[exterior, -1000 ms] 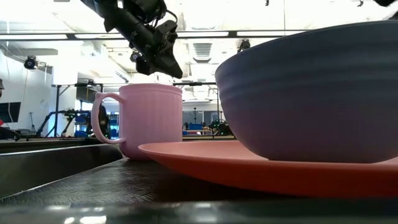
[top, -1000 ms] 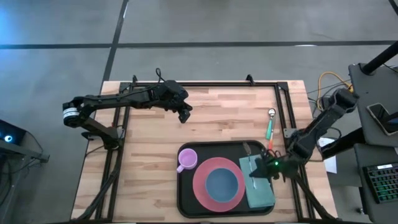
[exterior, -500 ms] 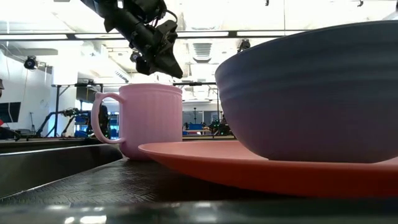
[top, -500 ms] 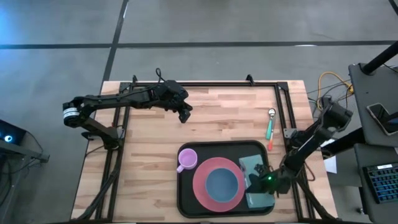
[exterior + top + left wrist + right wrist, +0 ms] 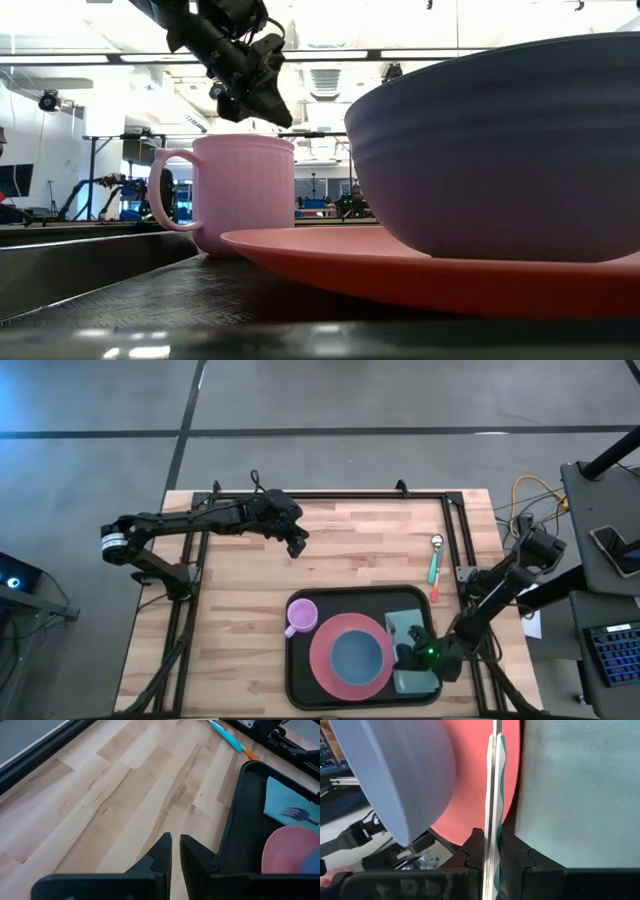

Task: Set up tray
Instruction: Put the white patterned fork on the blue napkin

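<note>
The black tray [image 5: 300, 678] lies at the table's near edge. On it stand a pink mug [image 5: 300, 617] and a pink plate [image 5: 325, 660] carrying a blue bowl [image 5: 358, 656], with a teal napkin [image 5: 400, 625] along the right side. My right gripper [image 5: 415, 653] is low over the napkin beside the plate, shut on a fork with a green handle [image 5: 493, 785]. A fork head [image 5: 295, 812] rests on the napkin. My left gripper [image 5: 298, 546] hangs shut above the bare wood toward the far edge, touching nothing. My right gripper pinches the fork's handle [image 5: 493, 827] between its two fingers, which press on its flat sides, so it shows edge-on. The fork runs forward along the fingers, between the plate [image 5: 485, 775] and the napkin [image 5: 570, 790]. Whether it is lifted clear does not show.
A spoon with a teal handle [image 5: 434, 560] and an orange-tipped piece [image 5: 437, 592] lie on the wood beyond the tray's far right corner. Black frame rails [image 5: 460, 530] run along the table's sides. Bare wood [image 5: 240, 590] stretches left of and beyond the tray.
My right gripper has moved toward the table's near edge along the napkin, staying shut on the fork and close beside the plate. My left arm has kept still.
</note>
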Available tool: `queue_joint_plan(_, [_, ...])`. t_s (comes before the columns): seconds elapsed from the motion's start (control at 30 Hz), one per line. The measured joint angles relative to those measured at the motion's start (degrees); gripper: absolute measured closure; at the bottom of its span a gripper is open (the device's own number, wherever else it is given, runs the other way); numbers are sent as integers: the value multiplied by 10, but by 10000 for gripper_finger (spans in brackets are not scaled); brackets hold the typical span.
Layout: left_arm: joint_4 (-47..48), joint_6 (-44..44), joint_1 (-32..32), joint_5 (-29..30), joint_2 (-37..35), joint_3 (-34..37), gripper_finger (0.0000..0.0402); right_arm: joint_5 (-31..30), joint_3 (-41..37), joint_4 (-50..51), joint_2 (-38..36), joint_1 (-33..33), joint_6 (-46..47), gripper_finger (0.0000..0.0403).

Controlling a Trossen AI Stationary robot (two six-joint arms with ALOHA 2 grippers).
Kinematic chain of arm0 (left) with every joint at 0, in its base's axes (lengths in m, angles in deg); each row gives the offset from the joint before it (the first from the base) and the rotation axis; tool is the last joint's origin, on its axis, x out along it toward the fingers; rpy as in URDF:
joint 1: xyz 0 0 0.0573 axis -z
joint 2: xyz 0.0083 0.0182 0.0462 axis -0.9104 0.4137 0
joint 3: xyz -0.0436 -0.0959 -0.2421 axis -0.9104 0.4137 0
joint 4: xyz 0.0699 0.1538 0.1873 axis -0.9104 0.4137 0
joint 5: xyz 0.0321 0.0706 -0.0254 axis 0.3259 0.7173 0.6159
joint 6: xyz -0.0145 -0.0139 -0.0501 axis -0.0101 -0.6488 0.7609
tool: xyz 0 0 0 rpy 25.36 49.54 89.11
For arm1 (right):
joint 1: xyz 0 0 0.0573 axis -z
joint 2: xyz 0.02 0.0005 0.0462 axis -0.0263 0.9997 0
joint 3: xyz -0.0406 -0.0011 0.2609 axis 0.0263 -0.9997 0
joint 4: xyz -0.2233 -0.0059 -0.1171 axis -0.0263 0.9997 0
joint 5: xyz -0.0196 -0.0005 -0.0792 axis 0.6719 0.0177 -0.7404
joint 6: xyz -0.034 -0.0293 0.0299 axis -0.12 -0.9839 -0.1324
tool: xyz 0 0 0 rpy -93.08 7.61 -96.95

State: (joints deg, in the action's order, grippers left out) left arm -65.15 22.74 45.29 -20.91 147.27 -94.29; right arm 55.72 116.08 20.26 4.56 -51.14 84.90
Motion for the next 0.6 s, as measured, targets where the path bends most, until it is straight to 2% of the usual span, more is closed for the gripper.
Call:
queue_joint_plan(0.27, [-1, 0, 0, 1, 0, 0, 383, 16, 25, 109, -39, -4, 13, 374])
queue_joint_plan(0.43, [-4, -1, 0, 1, 2, 1, 383, 47, 15, 106, -38, -4, 22, 374])
queue_joint_plan(0.6, [-2, -1, 0, 1, 2, 5, 383, 48, 2, 87, -38, -3, 23, 374])
